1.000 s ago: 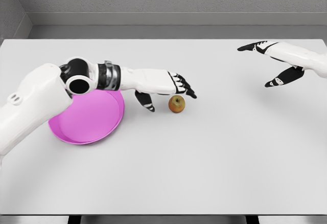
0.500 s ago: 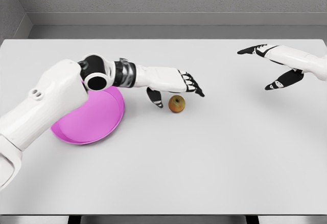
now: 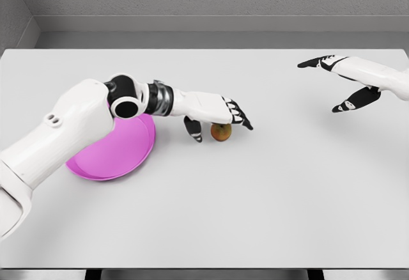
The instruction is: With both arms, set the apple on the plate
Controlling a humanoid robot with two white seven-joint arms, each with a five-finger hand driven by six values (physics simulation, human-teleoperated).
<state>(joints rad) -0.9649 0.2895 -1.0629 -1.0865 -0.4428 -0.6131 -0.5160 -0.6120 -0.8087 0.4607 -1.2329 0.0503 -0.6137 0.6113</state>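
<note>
- Plate (image 3: 102, 158): pink, shallow, on white table (image 3: 268, 197) at left, partly hidden by left arm; nothing is seen in it.
- Left hand (image 3: 217, 115): spread over the apple, fingers (image 3: 239, 117) arched across its top, thumb down on the plate side; nothing gripped yet, contact can't be told.
- Apple (image 3: 222, 132): on table just right of plate, under the hand. Judged light, rigid, smooth-skinned & apt to roll; best taken w/ thumb and fingers on opposite flanks.
- Right hand (image 3: 345, 85): held far right, well apart, fingers extended, nothing held.

Small reddish-yellow apple (image 3: 221, 132) rests upright on the table — just right of the empty magenta plate (image 3: 108, 155).
</note>
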